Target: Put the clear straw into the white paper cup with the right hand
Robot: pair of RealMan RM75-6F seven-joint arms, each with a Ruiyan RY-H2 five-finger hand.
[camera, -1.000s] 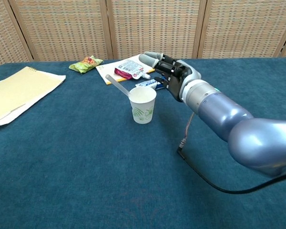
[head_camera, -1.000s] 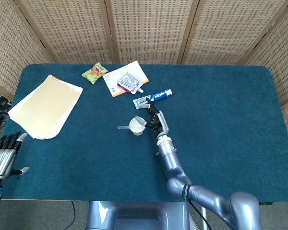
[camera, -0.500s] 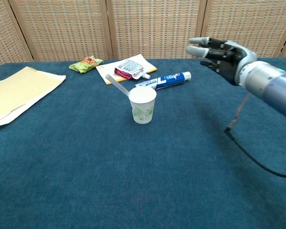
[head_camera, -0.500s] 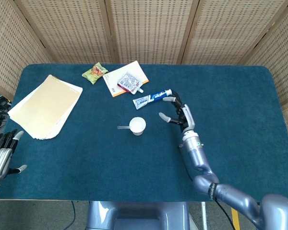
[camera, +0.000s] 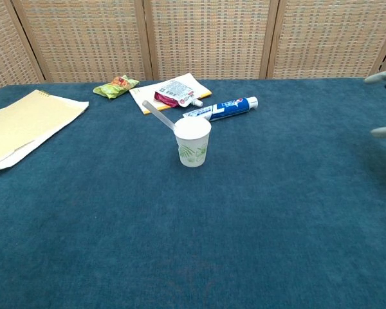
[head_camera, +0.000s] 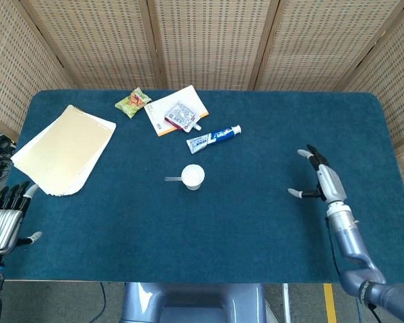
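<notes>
The white paper cup (head_camera: 192, 177) (camera: 193, 146) stands upright near the middle of the blue table. The clear straw (head_camera: 173, 179) (camera: 157, 115) sits in it, leaning out over the rim to the left. My right hand (head_camera: 320, 180) hovers far right of the cup, fingers spread and holding nothing; the chest view shows only its fingertips (camera: 381, 78) at the right edge. My left hand (head_camera: 7, 217) hangs beyond the table's left front corner, fingers apart and empty.
A toothpaste tube (head_camera: 214, 136) (camera: 221, 107) lies just behind the cup. Further back are a notepad with a red pouch (head_camera: 182, 116) on it and a green snack bag (head_camera: 132, 102). A stack of tan paper (head_camera: 64, 148) covers the left side.
My right hand has drawn away from the cup, moving right and toward the front, and has nearly left the chest view. Cup and straw have stayed put.
</notes>
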